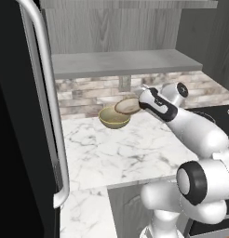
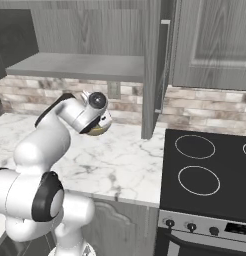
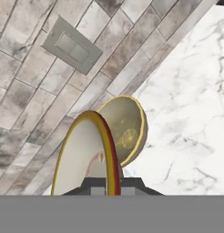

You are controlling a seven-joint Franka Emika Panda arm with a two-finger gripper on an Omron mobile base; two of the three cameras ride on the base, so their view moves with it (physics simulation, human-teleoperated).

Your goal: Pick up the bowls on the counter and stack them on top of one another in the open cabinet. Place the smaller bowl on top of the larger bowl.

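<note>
The pincer (image 3: 113, 184) was pressed together on the rim of the small bowl (image 1: 128, 106), holding it off the worktop (image 1: 121, 148) at a tilt, just above and beside the large bowl (image 1: 114, 117). In the hand view, the small bowl (image 3: 84, 157) stood on edge, its pale inside facing the camera, with the large bowl (image 3: 125, 127) directly behind it. The large bowl rested upright on the worktop near the backsplash, below the cabinet shelf (image 1: 121, 62). In the right base view, the arm's wrist hid most of the large bowl (image 2: 98, 131). The stovetop (image 2: 205, 170) lay well apart to the right.
</note>
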